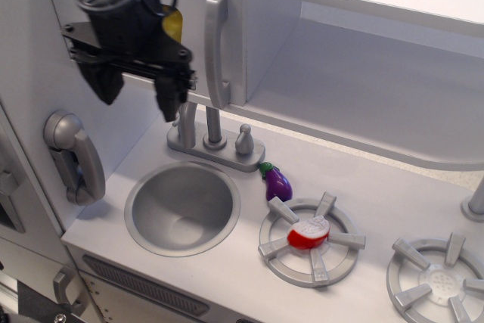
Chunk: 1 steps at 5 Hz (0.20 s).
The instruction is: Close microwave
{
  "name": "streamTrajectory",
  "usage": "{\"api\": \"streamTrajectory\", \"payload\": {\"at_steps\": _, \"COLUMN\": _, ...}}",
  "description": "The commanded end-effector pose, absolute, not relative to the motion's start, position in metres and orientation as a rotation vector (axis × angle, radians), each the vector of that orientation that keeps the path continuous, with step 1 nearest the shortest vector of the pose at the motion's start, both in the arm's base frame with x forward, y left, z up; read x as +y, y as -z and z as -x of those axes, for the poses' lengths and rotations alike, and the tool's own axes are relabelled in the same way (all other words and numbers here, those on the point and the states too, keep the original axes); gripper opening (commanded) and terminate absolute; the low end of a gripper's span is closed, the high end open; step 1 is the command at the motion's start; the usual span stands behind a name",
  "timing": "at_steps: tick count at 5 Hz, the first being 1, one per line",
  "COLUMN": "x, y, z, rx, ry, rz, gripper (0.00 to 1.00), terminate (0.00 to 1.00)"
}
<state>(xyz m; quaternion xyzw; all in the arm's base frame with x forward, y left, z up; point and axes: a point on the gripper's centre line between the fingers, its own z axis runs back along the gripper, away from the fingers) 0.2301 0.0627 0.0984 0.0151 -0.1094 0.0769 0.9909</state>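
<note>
The microwave point(227, 5) is a white box at the upper left; its door lies flush with the front, and its tall grey handle point(215, 47) stands upright at the door's right edge. My black gripper point(138, 94) hangs in front of the door's window and buttons, hiding most of them. Its two fingers point(171, 97) point down, spread apart, with nothing between them. It is to the left of the handle and not touching it. A bit of yellow shows through the window beside the gripper.
A grey telephone handset point(73, 155) hangs on the left wall. Below are a round sink point(181, 207) with a faucet point(214, 130), a purple eggplant point(277, 182), a red-and-white piece point(308, 234) on the burner, and the wide open shelf point(363, 88) to the right.
</note>
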Motion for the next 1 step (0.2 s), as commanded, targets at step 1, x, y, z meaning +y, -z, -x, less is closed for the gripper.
{"api": "streamTrajectory", "payload": {"at_steps": 1, "x": 0.0646, "y": -0.1118, "z": -0.2316, "rx": -0.246, "ry": -0.153, "rz": -0.036, "gripper": 1.00, "terminate": 1.00}}
